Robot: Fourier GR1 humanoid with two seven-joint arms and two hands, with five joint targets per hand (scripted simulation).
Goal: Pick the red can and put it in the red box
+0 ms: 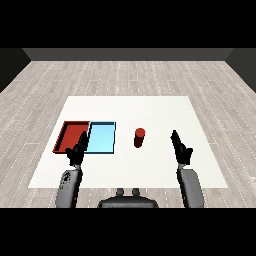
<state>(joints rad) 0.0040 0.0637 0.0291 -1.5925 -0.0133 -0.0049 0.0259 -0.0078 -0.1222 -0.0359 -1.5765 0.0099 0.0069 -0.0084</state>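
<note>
Red can [139, 137] upright on white table [150, 110], right of trays; both hands straight-fingered, holding nothing.

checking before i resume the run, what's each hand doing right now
Left hand: open, fingers straight, holding nothing, over the near edge of the trays.
Right hand: open, fingers straight, holding nothing, apart from the red can.
</note>
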